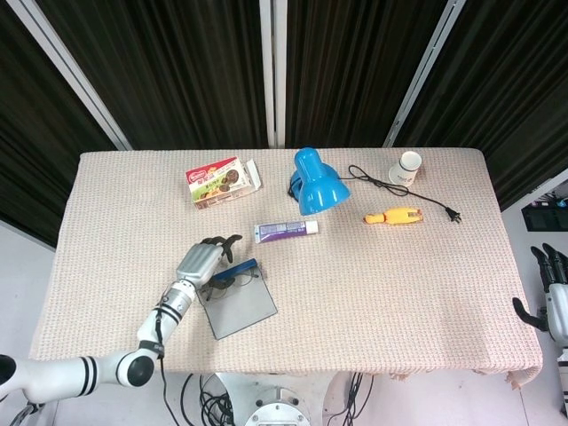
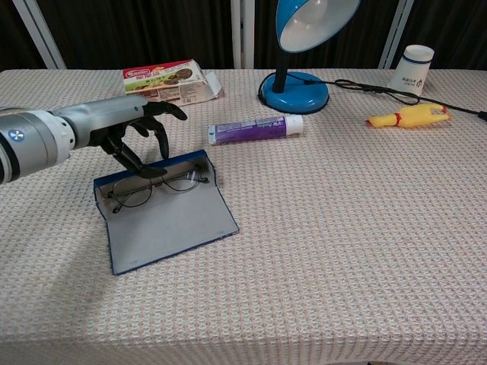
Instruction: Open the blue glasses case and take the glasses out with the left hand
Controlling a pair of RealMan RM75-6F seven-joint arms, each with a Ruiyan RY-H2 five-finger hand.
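Left hand [image 2: 125,125] is hovering with fingers spread and curved, holding nothing, directly above the thin wire-framed glasses [image 2: 156,185] lying just below its fingertips in the opened flat blue glasses case [image 2: 179,224]; likely light, fragile, best pinched at the bridge.

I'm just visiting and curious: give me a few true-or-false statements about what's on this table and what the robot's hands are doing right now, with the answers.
1. The glasses case lies open on the table. True.
2. The glasses are already out of the case, lying on the cloth. False: they lie inside the open case, near its back edge.
3. The left hand is over the glasses with its fingers curved. True.
4. The right hand is holding the yellow rubber chicken. False: it hangs off the table's edge with nothing in it, and the chicken lies on the table.
5. The purple tube stands upright. False: it lies on its side by the lamp.
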